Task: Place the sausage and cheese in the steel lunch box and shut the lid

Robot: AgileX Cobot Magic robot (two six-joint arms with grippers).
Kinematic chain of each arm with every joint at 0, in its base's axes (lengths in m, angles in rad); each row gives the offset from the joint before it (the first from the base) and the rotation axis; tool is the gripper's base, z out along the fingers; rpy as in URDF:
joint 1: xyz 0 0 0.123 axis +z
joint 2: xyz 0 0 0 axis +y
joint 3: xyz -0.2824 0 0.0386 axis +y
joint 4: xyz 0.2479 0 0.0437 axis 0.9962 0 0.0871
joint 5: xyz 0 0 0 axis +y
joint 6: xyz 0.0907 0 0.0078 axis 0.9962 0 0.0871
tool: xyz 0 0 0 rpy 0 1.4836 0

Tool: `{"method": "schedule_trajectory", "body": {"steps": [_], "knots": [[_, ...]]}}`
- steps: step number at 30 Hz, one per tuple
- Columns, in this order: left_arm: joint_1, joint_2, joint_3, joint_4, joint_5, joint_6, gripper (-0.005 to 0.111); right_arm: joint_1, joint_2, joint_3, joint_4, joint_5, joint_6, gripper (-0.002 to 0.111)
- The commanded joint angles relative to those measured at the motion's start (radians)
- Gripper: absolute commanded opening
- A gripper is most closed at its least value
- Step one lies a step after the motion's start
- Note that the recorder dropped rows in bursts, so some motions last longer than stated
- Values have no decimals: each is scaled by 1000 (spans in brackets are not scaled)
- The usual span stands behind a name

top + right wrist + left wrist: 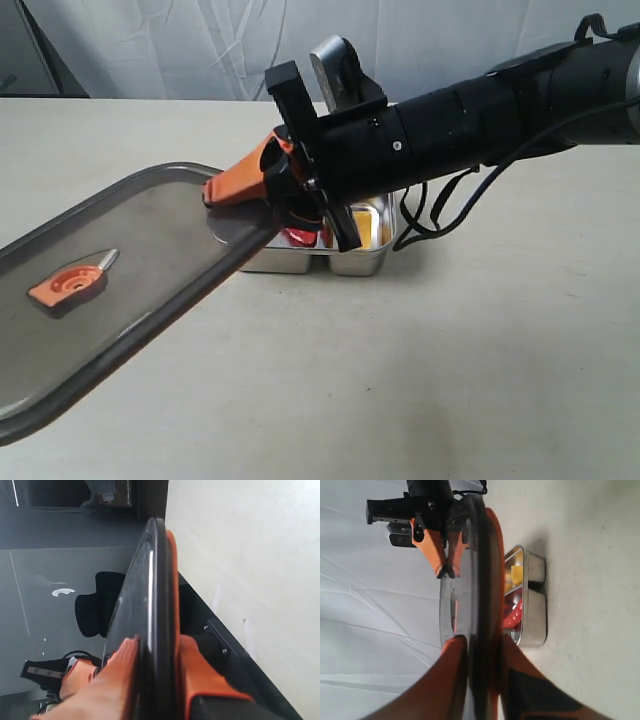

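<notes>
The dark translucent lid (110,290), with its orange valve tab (70,285), hangs tilted in the air, held at both ends. My right gripper (240,190) reaches across and is shut on the lid's far edge, above the steel lunch box (365,262). In the right wrist view the lid (150,580) runs edge-on between its fingers (200,675). My left gripper (480,647) is shut on the lid's opposite edge and is out of the exterior view. The red sausage (513,616) and yellow cheese (517,573) lie in separate compartments of the lunch box (536,610).
The beige table (480,380) stretches around the box. A white curtain (150,50) hangs behind it. The right arm's black forearm and loose cable (430,215) cross over the box's back right corner.
</notes>
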State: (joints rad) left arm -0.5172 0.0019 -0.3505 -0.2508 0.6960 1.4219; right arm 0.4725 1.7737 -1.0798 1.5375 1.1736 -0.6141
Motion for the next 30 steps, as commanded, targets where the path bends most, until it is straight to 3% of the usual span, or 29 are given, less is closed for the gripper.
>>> {"method": "schedule_trajectory", "body": {"steps": [1,5,23,30], "knots": [[-4,-2,6,3,-22,-35,42,6,-3,-2,6,47,-89,-1],[-4,-2,6,1,-16,-63,55,6,-3,-2,83,47,-136,-1],[-4,-2,6,81,69,-86,55,4,-3,-2,207,47,-249,-1],[-4,-2,6,192,67,-262,60,4,-3,-2,207,47,-252,-1]]}}
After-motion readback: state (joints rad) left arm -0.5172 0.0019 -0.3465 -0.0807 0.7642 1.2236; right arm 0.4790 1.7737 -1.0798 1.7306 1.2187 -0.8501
